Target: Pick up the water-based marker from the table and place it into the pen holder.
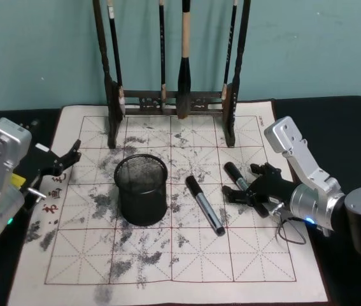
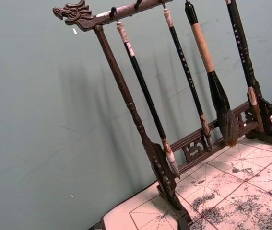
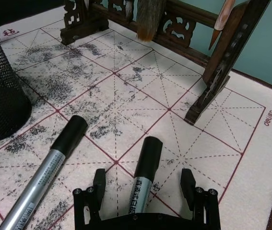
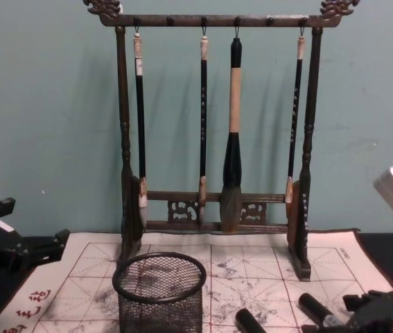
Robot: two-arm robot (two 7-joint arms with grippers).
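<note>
On the white mat [image 1: 250, 268] in the head view, the pen holder [image 1: 141, 190] stands upright, a little left of the middle. The water-based marker [image 1: 234, 173] lies flat on the mat to the right of it, well apart from it. The right gripper [image 1: 244, 186] is down low at this marker. A second marker [image 1: 204, 205] lies flat between the pen holder and the first one. The left gripper [image 1: 72, 158] sits at the left edge of the mat, with its fingers apart and nothing in them. The brush rack [image 1: 113, 95] stands at the back of the mat.

The left wrist view shows the rack from the side, with four brushes [image 2: 207, 57] hanging from its top bar.

The right wrist view shows the right gripper's jaws wide open. The water-based marker lies between the two fingers [image 3: 99, 184], with a gap on each side, so it is not pinched. The second marker lies beside it, nearer the pen holder.

The chest view shows the pen holder standing in front of the rack. The black caps of both markers lie on the mat to its right.
</note>
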